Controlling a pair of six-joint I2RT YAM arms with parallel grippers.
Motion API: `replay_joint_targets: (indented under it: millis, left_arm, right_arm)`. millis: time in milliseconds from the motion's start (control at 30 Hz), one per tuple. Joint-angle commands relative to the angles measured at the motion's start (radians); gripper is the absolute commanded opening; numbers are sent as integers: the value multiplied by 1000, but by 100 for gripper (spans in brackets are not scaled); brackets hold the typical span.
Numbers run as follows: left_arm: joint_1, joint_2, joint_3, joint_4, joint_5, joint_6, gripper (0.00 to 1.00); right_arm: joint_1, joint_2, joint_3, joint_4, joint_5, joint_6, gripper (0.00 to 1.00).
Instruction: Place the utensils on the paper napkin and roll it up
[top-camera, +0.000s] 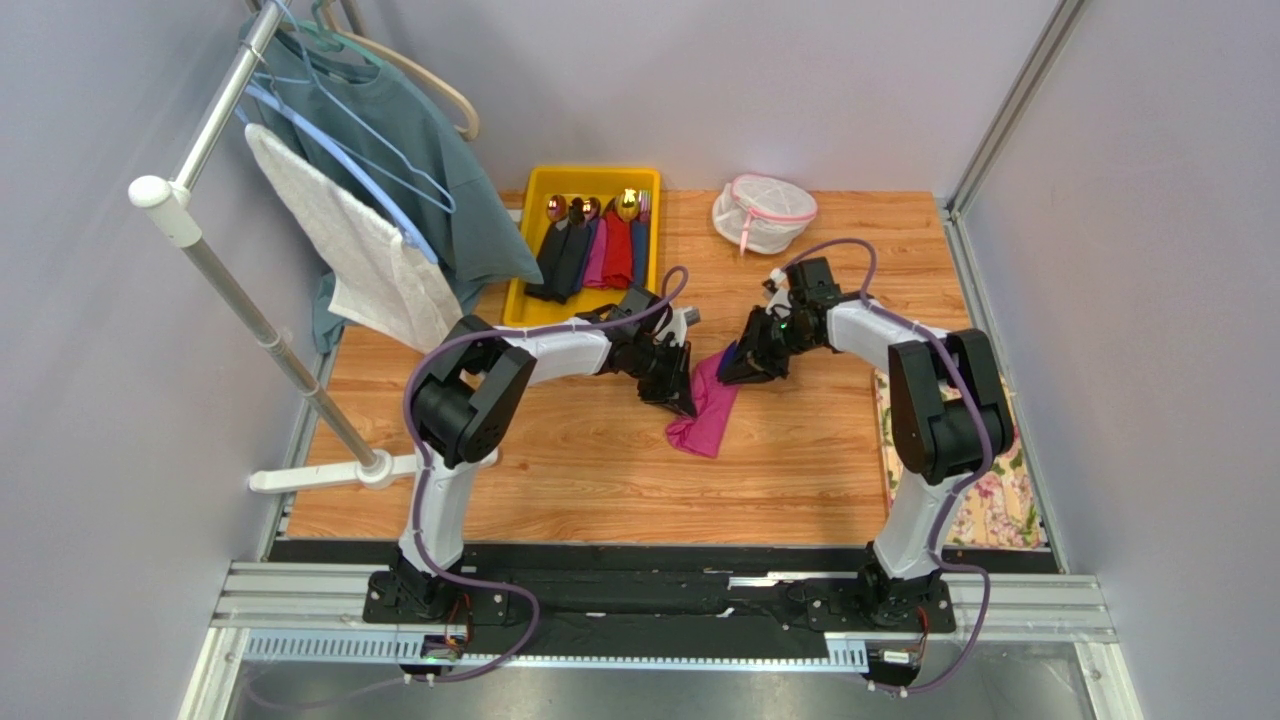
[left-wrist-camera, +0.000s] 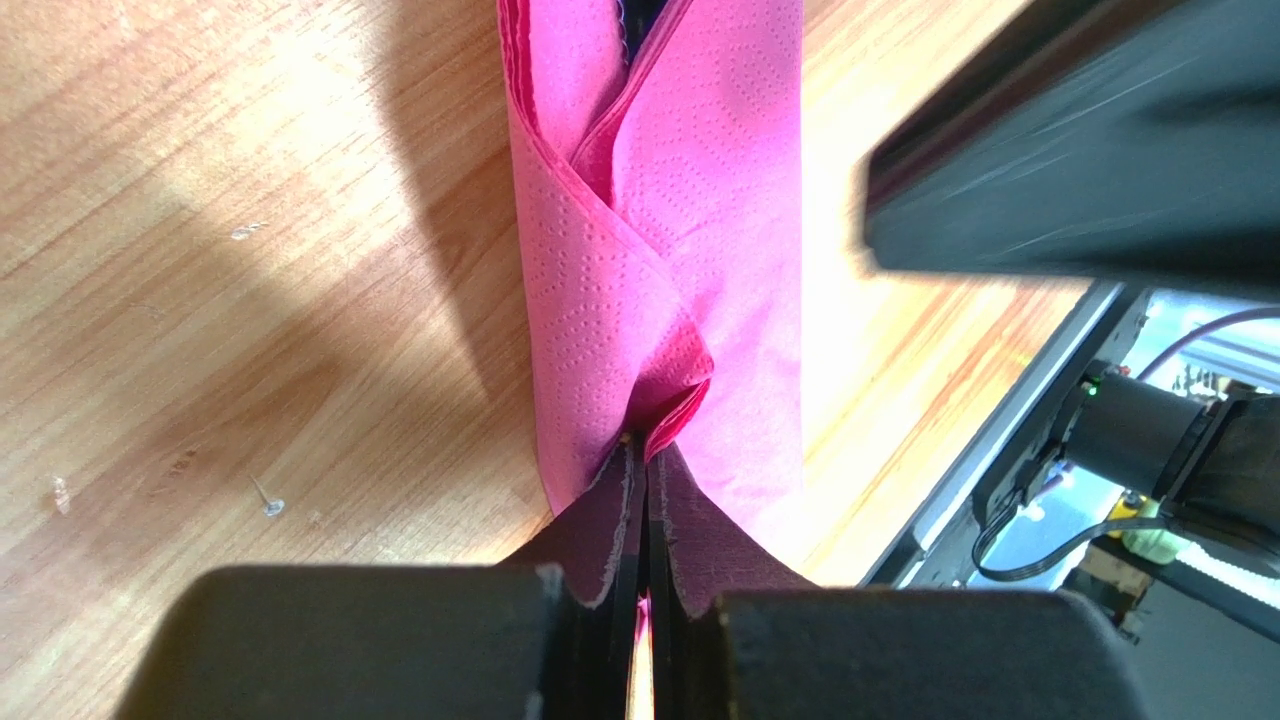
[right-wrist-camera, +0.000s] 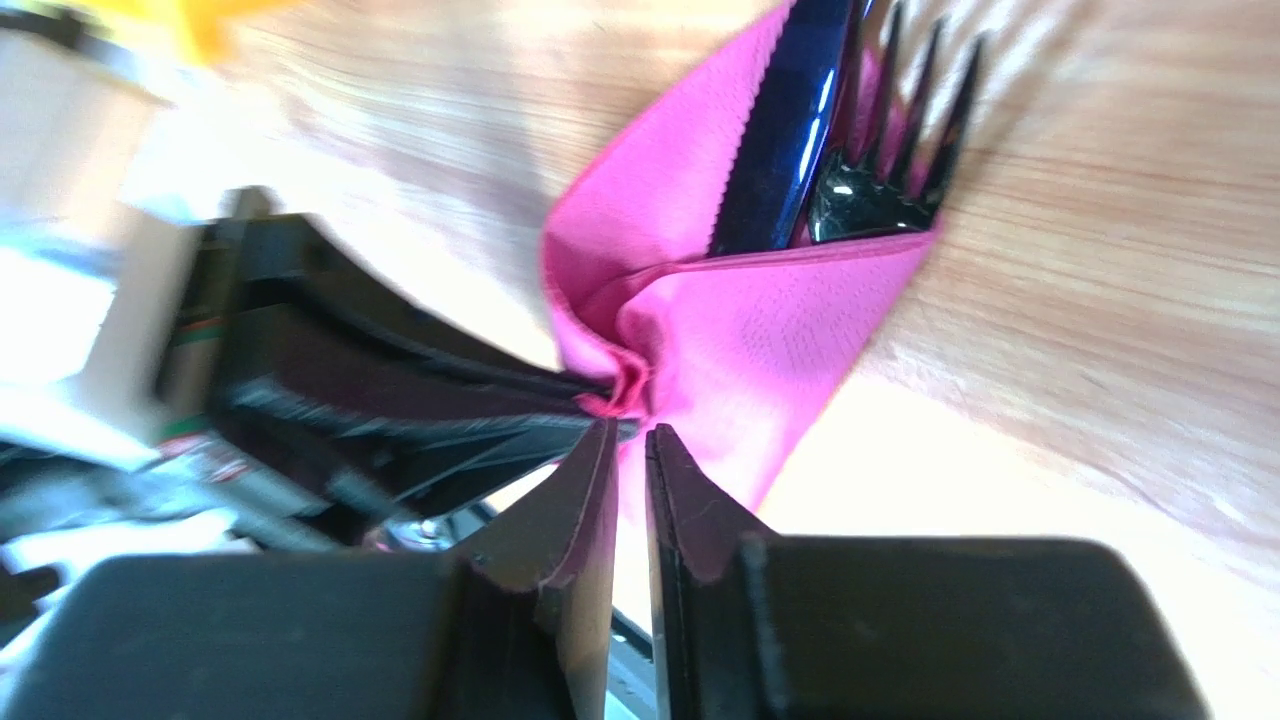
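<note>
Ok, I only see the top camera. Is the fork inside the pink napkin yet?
Observer: Yes. The right wrist camera shows the fork and a second dark utensil poking out of the open end of the paper napkin.
Operator: Is anything holding it?
Observer: The left fingers are shut on a fold of it.
Operator: And the other ones?
Observer: The right fingers stand slightly apart, their tips in the air, clear of the pinched fold.

You see the paper napkin (top-camera: 703, 416), magenta-pink, folded lengthwise into a narrow wrap lying near the centre of the top view, its long axis running 1 to 7 o'clock. The utensils (right-wrist-camera: 789, 128), glossy blue-black, sit inside; in the right wrist view, fork tines (right-wrist-camera: 917, 105) protrude toward 1 o'clock.
</note>
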Motion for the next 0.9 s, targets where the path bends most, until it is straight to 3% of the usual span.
replay_joint_targets:
  millis: [0, 633, 867]
  left_arm:
    - [4, 6, 0, -96, -65, 56, 2]
    - [4, 22, 7, -82, -36, 53, 0]
    - [6, -23, -9, -32, 7, 22, 0]
  right_arm:
    - [-29, -57, -28, 28, -79, 37, 14]
    - [-37, 90, -86, 200, -107, 90, 3]
    - [-37, 118, -103, 180, -61, 72, 0]
